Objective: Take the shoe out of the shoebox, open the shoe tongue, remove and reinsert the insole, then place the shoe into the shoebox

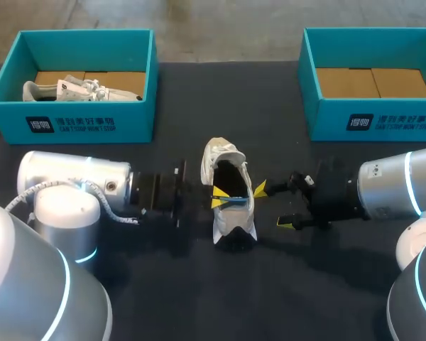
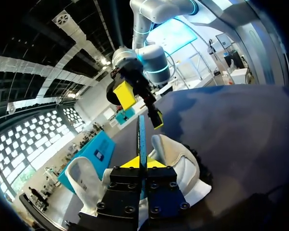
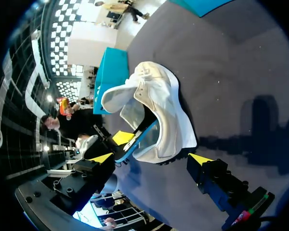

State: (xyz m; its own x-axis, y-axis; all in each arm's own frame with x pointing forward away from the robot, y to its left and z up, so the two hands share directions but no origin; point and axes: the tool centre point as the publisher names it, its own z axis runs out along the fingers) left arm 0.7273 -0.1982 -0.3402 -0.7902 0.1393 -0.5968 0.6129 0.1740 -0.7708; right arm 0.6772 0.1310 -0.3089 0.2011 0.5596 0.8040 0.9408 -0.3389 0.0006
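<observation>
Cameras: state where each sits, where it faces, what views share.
Head view: above and behind, looking down; left gripper and right gripper show.
Left wrist view: left wrist, along its gripper shut on the insole, toward the right gripper.
Right wrist view: right wrist, past its open gripper toward the shoe.
All share the shoe.

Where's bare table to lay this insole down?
Open table between the left shoebox and right shoebox, beyond the shoe; also the near strip this side of it. Crowded at the shoe: left claw holds the insole, right claw beside.
</observation>
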